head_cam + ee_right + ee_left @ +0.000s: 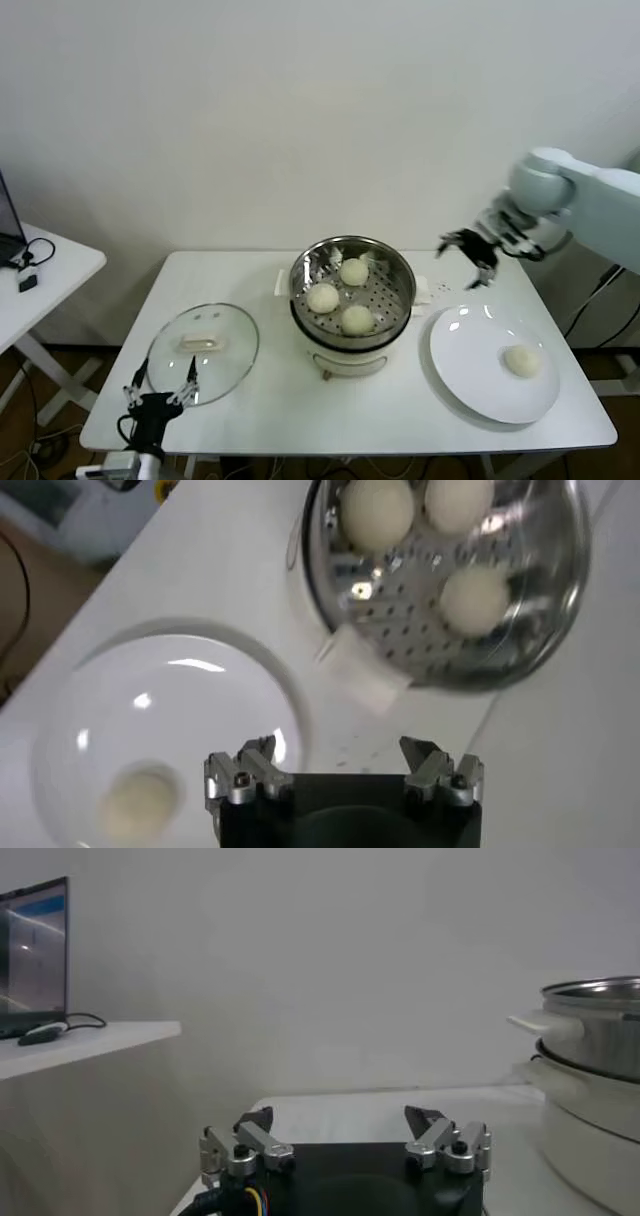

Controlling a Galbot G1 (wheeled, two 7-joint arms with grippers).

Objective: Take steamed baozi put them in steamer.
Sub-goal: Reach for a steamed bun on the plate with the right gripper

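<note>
- Three buns (339, 296) sit in the steamer (400, 305) at the middle of the table (260, 400); in the right wrist view two of them are cut off at the frame edge
- A fourth bun (521, 360) lies on the white plate (470, 375), right of the steamer
- The right gripper (468, 253) hangs above the plate's far edge, jaws wide, holding nothing
- The left gripper (160, 384) waits by the glass lid (203, 345), jaws wide and empty, its arm mostly out of view

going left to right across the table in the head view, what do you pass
left gripper → glass lid → steamer holding three baozi → right gripper, above the table → white plate with the last baozi
</note>
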